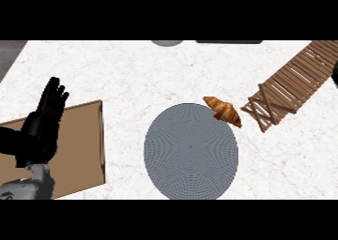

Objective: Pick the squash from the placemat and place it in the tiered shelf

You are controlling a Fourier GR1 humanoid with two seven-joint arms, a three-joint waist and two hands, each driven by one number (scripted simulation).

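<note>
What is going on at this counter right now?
The squash is being held at the right edge. The robot's left hand rests open, fingers up, at the left, over a brown board. The right hand is out of view. A grey oval placemat lies mid-counter with no squash visible on it. A croissant lies at its upper right edge, beside a wooden slatted shelf.

A white marble counter (130,75) carried a croissant (224,111), which lay near its centre, tilted, with one end pointing toward the counter's far edge. A brown board (81,150) lay flat at the counter's left, near side, well apart from the croissant, and it ran out of view at the left. At the counter's far edge, a grey rounded object (167,42) and a dark flat object (229,41) showed only in part.
</note>
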